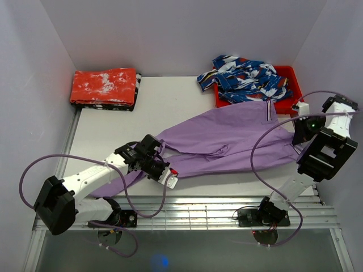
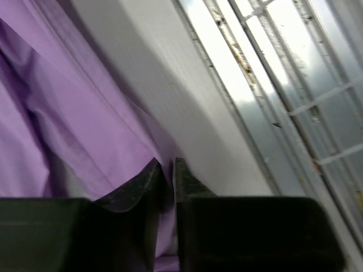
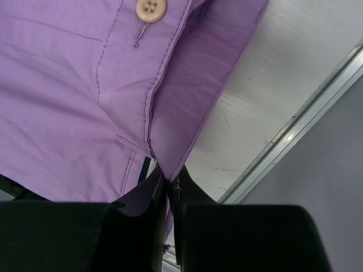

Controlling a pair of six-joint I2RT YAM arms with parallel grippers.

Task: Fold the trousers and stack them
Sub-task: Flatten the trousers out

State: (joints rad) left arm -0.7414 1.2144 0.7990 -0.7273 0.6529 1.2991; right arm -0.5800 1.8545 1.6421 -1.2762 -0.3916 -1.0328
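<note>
The lilac-purple trousers (image 1: pixel 221 141) lie spread across the white table, waistband at the right, legs running down to the left. My left gripper (image 1: pixel 160 164) sits at the near edge of one leg. In the left wrist view its jaws are shut on a fold of the trousers (image 2: pixel 85 113), the gripper (image 2: pixel 167 170) pinching the cloth. My right gripper (image 1: pixel 299 135) is at the waistband end. In the right wrist view the gripper (image 3: pixel 169 181) is shut on the trousers (image 3: pixel 74 102) just below a beige button (image 3: pixel 151 8).
A red tray (image 1: pixel 286 85) at the back right holds a blue-white-red patterned garment (image 1: pixel 245 78). A folded red-orange cloth (image 1: pixel 105 86) lies at the back left. A metal rail (image 1: pixel 215 207) runs along the table's near edge. White walls enclose the sides.
</note>
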